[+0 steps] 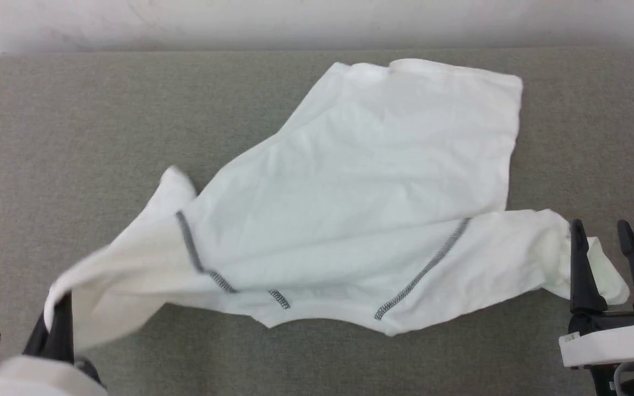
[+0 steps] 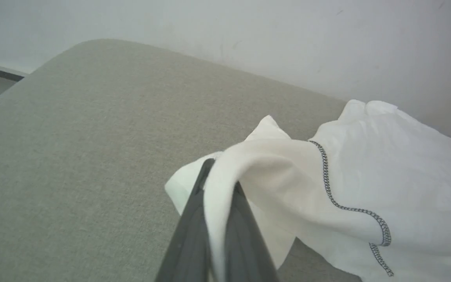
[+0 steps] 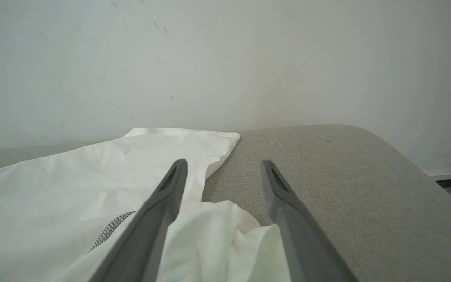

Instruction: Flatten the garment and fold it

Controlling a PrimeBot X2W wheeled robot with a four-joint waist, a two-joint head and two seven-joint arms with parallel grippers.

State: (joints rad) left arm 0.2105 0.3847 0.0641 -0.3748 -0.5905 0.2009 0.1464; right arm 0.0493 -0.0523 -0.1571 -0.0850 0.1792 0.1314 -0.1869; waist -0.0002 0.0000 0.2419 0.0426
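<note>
- Lying spread on the grey padded surface point(image 1: 75, 137), the garment point(image 1: 361, 209) is seen in the head view with its neckline nearest to the robot. The left gripper point(image 1: 58, 308) is at the garment's sleeve end on the robot's left, where the cloth is raised. The right gripper point(image 1: 606, 247) is at the other sleeve end.
- In the left wrist view, the left gripper's jaws are closed on a fold of the garment's sleeve.
- In the right wrist view, the right gripper's jaws stand wide open; the garment's sleeve end lies between and under the fingers point(image 3: 170, 188), not pinched.
</note>
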